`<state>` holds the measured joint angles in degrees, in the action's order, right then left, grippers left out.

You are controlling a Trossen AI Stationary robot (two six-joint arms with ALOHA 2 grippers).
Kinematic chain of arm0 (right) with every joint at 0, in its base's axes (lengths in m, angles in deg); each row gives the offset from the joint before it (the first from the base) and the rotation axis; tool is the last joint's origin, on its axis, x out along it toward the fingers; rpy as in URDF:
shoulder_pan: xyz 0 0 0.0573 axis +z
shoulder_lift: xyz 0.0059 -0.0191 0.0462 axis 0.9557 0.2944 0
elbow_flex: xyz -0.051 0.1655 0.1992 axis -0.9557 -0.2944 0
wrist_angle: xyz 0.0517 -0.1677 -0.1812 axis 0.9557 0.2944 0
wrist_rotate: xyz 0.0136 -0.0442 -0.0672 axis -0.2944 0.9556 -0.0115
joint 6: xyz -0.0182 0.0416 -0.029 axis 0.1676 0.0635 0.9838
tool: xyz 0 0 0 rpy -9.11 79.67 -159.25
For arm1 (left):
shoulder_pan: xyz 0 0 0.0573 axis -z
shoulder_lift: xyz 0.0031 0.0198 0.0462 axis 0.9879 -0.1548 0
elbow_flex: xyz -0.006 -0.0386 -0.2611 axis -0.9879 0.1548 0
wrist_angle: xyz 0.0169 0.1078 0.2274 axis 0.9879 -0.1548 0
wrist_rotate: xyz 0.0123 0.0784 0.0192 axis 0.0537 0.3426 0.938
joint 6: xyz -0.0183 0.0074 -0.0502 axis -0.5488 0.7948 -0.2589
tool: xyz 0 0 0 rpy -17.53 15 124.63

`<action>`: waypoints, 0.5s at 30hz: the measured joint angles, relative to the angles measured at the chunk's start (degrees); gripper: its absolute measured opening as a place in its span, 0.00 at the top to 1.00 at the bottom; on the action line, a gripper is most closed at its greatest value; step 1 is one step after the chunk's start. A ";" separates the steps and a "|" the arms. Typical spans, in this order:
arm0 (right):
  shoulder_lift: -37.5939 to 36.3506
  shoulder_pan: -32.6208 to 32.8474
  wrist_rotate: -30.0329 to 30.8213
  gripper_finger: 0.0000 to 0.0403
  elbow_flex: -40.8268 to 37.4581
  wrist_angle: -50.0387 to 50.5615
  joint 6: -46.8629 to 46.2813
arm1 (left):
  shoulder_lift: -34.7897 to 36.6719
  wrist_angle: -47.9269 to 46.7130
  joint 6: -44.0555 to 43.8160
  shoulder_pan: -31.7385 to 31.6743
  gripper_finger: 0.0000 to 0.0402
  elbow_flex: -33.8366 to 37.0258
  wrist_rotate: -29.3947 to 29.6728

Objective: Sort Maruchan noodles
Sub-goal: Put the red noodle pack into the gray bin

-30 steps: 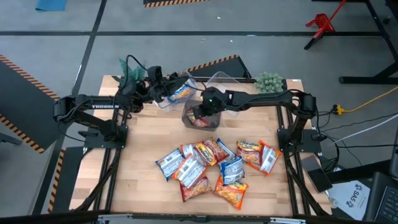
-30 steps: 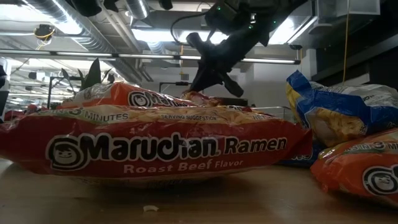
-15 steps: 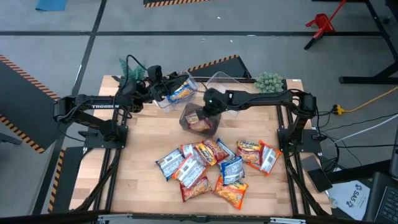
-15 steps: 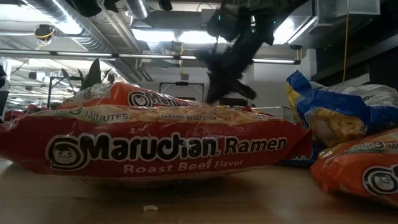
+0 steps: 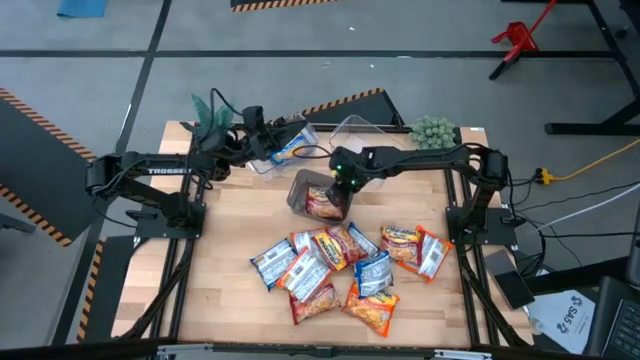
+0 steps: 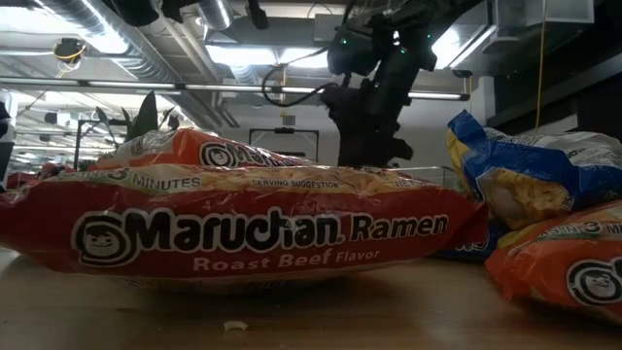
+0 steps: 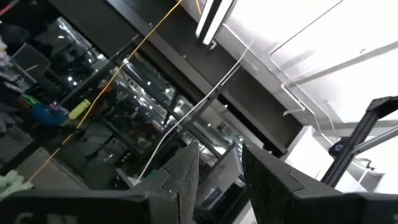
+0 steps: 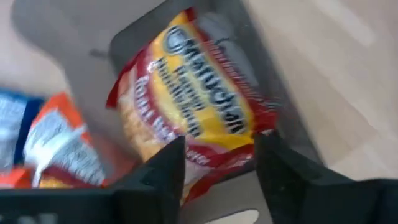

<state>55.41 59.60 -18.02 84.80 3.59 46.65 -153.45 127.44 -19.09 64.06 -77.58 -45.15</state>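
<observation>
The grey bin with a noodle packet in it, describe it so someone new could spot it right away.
In the high view, find the wooden table, then go to its far middle, just under the right gripper. The grey bin there holds one red-and-yellow packet. Unlike the clear bins behind it, it is dark, and it stands apart from the loose pile nearer the front.

A long red packet [image 6: 243, 233] fills most of my view, lying flat on the wooden table [image 6: 321, 316]; its wrapper reads Maruchan Ramen, Roast Beef Flavor. Another orange packet [image 6: 209, 151] lies just behind it. To one side a blue and yellow packet [image 6: 535, 180] stands higher, and an orange packet [image 6: 569, 272] sits below it at the frame's edge. Beyond the packets my dark arm [image 6: 374, 97] hangs down from above, under bright ceiling lights [image 6: 262, 56].
</observation>
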 joint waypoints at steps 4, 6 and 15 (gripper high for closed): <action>-1.63 1.80 2.40 0.49 0.00 0.14 8.37 | 0.00 -0.62 0.00 0.00 0.71 0.00 -0.11; -3.16 3.23 5.62 0.49 0.02 0.63 13.97 | 0.00 -0.48 0.01 0.00 0.71 0.00 -0.11; -5.01 11.06 14.42 0.54 0.11 1.90 39.03 | 0.00 -0.57 0.00 0.00 0.71 0.00 -0.25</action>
<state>50.40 70.66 -3.60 84.91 5.48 85.68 -153.45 126.88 -19.09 64.06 -77.58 -45.40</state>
